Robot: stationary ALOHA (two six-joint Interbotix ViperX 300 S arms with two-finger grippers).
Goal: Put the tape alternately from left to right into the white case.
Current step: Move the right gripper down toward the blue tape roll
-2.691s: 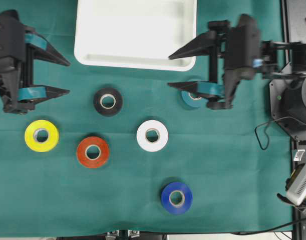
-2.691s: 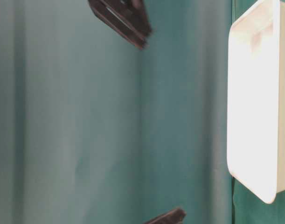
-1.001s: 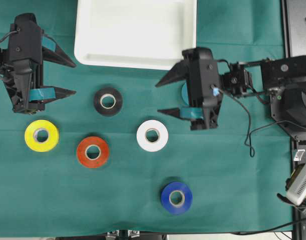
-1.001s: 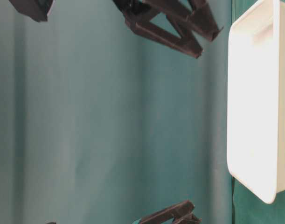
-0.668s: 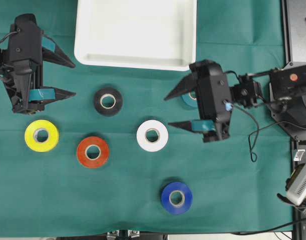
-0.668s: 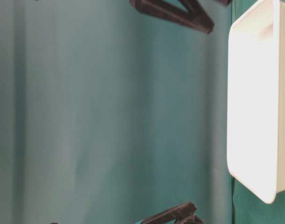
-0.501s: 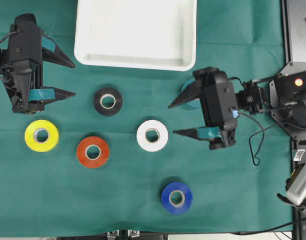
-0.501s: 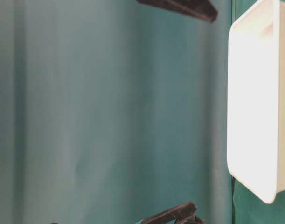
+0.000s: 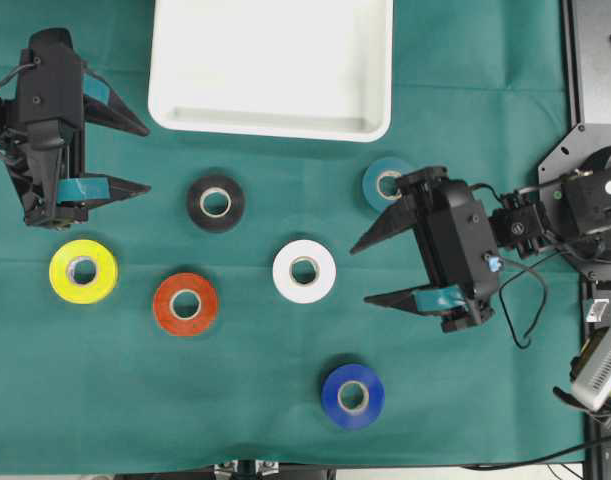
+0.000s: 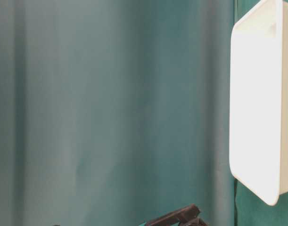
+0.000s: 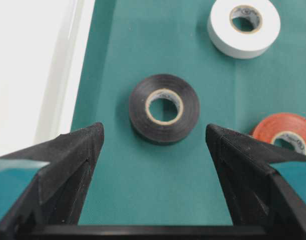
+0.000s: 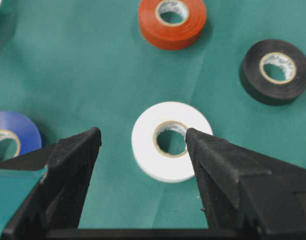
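6 tape rolls [image 9: 304, 271] lie outside white case [image 9: 271, 120].

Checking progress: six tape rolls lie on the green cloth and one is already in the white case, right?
Not quite. The six rolls are on the green cloth, but the white case holds no tape yet; the overhead exterior view shows it bare.

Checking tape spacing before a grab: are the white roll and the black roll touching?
Apart. The overhead view shows bare green cloth between the white roll and the black roll.
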